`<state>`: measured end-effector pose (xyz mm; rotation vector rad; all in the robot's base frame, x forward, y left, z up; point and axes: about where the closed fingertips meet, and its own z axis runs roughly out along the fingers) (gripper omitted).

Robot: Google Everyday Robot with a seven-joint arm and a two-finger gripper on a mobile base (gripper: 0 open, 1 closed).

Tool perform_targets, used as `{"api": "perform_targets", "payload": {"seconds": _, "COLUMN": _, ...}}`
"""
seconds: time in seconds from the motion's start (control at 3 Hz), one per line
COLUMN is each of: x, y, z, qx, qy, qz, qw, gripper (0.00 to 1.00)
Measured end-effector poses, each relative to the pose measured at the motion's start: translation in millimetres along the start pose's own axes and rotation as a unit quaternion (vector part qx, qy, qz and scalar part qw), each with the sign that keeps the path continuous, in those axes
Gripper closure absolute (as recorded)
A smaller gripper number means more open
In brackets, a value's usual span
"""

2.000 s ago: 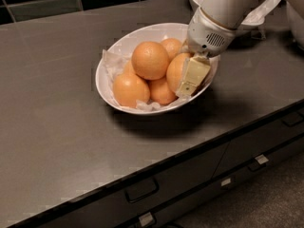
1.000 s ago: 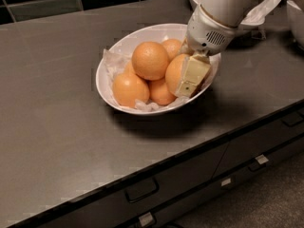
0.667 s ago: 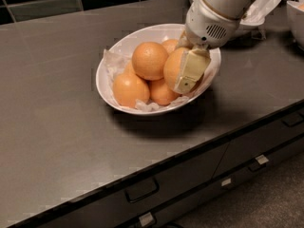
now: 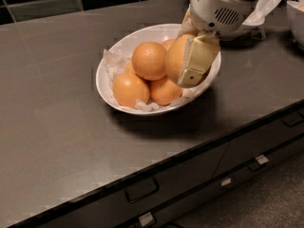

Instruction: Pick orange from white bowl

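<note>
The white bowl (image 4: 110, 87) sits on the dark counter, lined with crumpled white paper and holding several oranges. My gripper (image 4: 187, 63) reaches down from the upper right over the bowl's right side. It is shut on the orange (image 4: 175, 57), a large smooth one, and holds it lifted a little above the others. A cream-coloured finger (image 4: 195, 63) covers the orange's right side. An equally large rounder orange (image 4: 148, 60) rests at the top of the pile, just left of the held one.
The dark counter (image 4: 57, 127) ends at a front edge with drawers (image 4: 142, 189) below. Another white bowl (image 4: 295, 20) stands at the far right edge. White paper (image 4: 266, 6) lies behind the arm. Dark tiles line the back wall.
The gripper has risen with the orange in it, lifting it off the pile and slightly to the right. The other oranges and the bowl have stayed put.
</note>
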<state>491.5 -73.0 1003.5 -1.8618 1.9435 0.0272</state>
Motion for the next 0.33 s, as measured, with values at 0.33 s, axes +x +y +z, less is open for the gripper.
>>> {"api": "perform_targets", "payload": {"seconds": 0.33, "x": -0.6, "y": 0.2, "z": -1.2, "qx": 0.001, "qy": 0.0, "qz": -0.001, "qw": 1.0, "gripper": 1.0}}
